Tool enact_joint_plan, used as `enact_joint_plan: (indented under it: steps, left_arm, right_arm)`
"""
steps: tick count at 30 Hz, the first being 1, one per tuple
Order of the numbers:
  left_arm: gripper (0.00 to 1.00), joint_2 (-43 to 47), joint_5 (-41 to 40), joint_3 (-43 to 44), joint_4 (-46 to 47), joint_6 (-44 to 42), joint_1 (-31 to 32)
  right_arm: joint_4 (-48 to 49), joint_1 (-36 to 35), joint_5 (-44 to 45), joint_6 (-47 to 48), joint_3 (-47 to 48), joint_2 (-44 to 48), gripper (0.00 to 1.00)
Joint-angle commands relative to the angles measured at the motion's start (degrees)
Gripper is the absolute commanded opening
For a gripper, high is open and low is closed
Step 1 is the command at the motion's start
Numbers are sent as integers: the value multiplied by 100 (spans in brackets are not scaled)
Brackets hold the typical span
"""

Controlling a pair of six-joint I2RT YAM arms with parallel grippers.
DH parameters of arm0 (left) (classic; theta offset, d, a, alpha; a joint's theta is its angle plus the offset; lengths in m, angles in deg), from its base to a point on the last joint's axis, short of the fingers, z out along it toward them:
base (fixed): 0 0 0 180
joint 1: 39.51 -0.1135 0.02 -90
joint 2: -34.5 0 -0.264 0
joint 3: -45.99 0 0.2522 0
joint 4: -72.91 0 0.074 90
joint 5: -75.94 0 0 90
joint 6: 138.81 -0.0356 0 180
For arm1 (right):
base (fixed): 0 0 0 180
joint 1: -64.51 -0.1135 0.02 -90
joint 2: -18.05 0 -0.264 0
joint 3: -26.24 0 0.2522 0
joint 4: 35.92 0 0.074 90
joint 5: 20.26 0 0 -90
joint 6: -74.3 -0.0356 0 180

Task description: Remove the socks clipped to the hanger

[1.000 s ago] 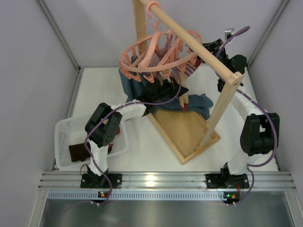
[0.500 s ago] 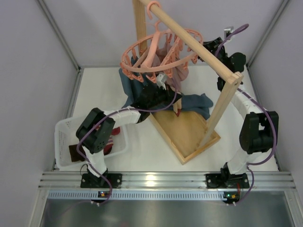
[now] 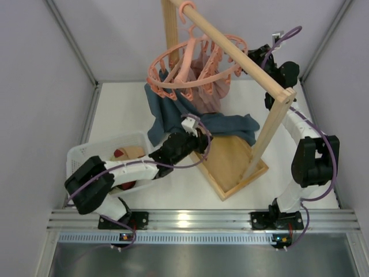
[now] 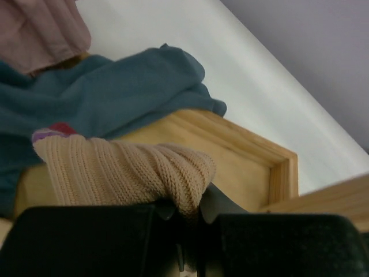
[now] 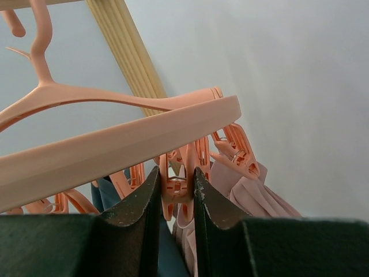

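At left, white basket (image 3: 78,154) sits on the table. The left gripper (image 4: 187,212) is low over the wooden rack base (image 4: 253,167), jaws pinching the cream sock (image 4: 121,170), well below the hanger (image 3: 193,60) and beside the blue cloth (image 4: 115,95). The hanger hangs from the rack bar. The right gripper (image 5: 176,193) is clamped on a clip peg (image 5: 176,180) of its ring.

One hanger (image 5: 115,138), one wooden rack (image 3: 222,158), one basket (image 3: 74,173) on the near left, one blue cloth (image 3: 230,124), one pink garment (image 3: 204,95), and I count one cream sock (image 4: 127,170) here.
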Motion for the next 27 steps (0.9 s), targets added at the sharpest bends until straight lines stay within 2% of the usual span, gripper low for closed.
enact_joint_plan:
  steps: [1,2,3,5,6,7,10,12,14,17,19,21,23,27]
  left_arm:
    - [0,1466,-1860,-555,-148,-680,582]
    - [0,1758,-2237,-661,-448,-636,583]
    - [0,2031,-2989,-801,-843,-601,583]
    - [0,2962,-3618,-951,-1807,-548,557]
    - [0,3278,-4265,-1039,-2074,-435,565]
    - [0,3891,-4515,-1214,-2564,-356,548]
    - [0,4999,-5375,-1408,-3384,110,539]
    - [0,5398,-5842,-1417,-4288,495,530]
    - [0,5715,-6441,-1409,-4677,620,513]
    - [0,5778,-6636,-1408,-5266,928,486]
    - [0,5499,-6575,-1487,-5679,1480,443]
    - [0,5104,-6268,-1593,-5943,2163,215]
    - [0,4961,-5673,-1681,-6032,2500,-224]
    - [0,5214,-5326,-1918,-6023,2651,-761]
  right_arm:
    - [-147,-102,-20,115,265,-31,6]
    - [-190,-102,-20,133,257,-5,7]
    - [-217,-102,-11,159,239,22,7]
    - [-278,-102,-2,238,221,75,7]
    - [-279,-102,24,230,204,92,7]
    - [-261,-102,24,221,204,92,7]
    - [-200,-102,-11,107,213,40,7]
    - [-156,-102,-55,63,221,22,8]
    - [-156,-102,-55,36,204,31,8]
    - [-252,-102,-55,115,195,75,8]
    - [-374,-102,-29,185,195,92,8]
    - [-410,-102,-29,194,178,92,9]
    - [-419,-102,-37,194,134,92,10]
    - [-445,-102,-29,203,55,101,11]
